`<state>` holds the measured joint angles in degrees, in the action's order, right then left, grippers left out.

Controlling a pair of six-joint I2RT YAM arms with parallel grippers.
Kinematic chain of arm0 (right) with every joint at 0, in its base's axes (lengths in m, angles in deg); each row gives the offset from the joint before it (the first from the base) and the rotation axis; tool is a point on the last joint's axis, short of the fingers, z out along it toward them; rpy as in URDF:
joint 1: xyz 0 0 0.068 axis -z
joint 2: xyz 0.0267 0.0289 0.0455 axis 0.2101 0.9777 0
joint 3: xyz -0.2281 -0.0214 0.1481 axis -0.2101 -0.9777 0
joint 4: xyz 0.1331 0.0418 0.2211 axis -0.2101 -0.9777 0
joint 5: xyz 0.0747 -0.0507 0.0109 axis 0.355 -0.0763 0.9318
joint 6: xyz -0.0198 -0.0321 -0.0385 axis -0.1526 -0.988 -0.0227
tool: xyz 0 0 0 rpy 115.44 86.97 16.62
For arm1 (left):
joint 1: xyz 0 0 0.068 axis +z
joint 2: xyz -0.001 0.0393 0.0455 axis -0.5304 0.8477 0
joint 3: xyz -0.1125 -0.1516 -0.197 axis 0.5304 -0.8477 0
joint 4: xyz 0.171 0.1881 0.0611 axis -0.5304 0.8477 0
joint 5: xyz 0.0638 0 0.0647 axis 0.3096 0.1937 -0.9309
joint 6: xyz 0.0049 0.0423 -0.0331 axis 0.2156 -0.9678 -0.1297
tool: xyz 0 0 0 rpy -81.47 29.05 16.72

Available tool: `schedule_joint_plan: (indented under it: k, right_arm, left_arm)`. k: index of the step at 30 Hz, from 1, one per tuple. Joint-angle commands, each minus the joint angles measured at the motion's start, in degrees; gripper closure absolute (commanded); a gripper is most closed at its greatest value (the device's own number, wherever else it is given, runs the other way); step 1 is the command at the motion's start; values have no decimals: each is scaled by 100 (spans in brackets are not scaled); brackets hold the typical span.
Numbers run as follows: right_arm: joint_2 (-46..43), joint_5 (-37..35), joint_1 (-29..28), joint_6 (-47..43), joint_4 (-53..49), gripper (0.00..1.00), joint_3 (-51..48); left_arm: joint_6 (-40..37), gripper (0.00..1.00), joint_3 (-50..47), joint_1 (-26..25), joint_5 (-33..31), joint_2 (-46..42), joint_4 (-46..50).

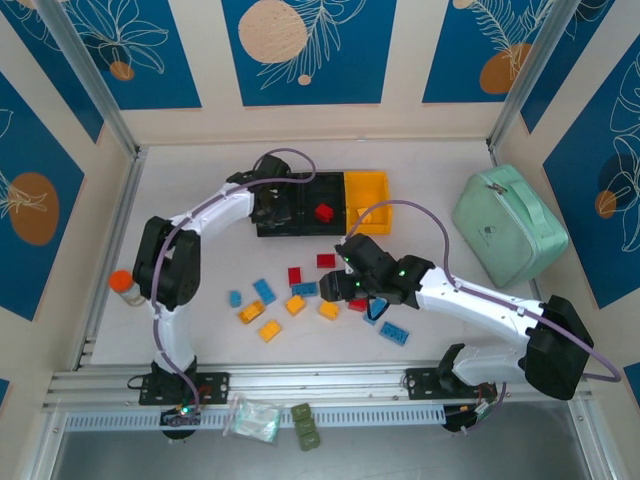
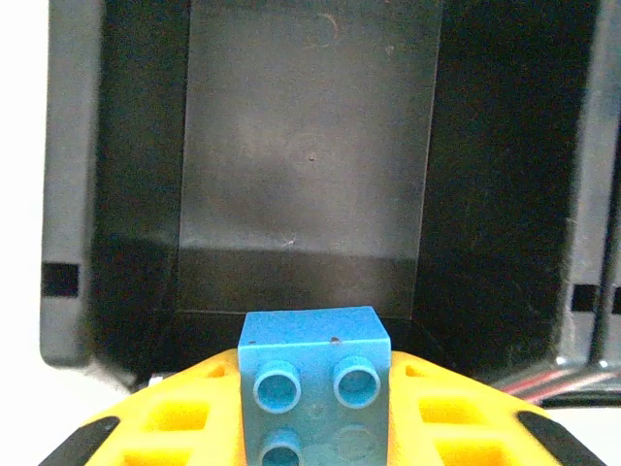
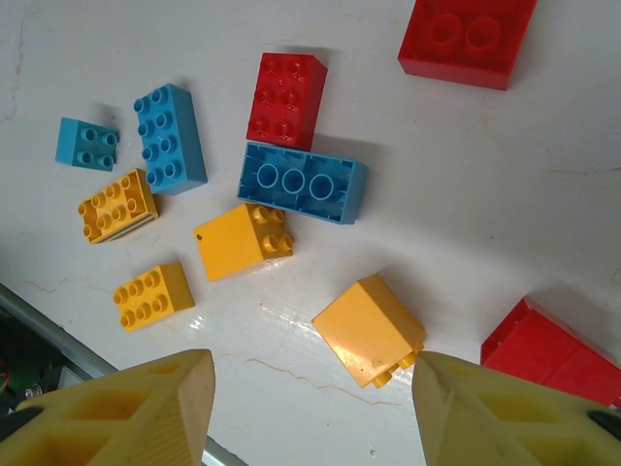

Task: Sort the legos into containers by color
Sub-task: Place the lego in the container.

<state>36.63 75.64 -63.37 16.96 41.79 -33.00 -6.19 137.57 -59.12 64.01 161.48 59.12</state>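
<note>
Now, left jaws pinching blue lego (image 2: 314,383) over black bin (image 2: 310,165), right jaws spread above yellow lego (image 3: 369,328)

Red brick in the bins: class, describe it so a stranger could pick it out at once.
Find the row of three bins at the far middle of the table: two black, one yellow. The red brick lies inside the middle, black bin. The other red bricks lie loose on the table in front of the bins.
</note>
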Motion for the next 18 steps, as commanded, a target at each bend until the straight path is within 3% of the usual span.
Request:
schedule_joint_plan:
  k: [1,6,12,18]
  right_arm:
    - [-115,-66,27,80,-116,44,-61]
    - [-101,-66,44,67,-149,44,-52]
    - [-98,-66,69,80,-136,44,-72]
    - [-46,-39,100,54,-76,44,-48]
  left_arm:
    - [-88,73,285,-24,-148,217,229]
    - [-74,69,454,-24,-162,406,251]
    - [-77,53,610,-42,-201,459,318]
    - [-126,51,577,-92,-237,260,347]
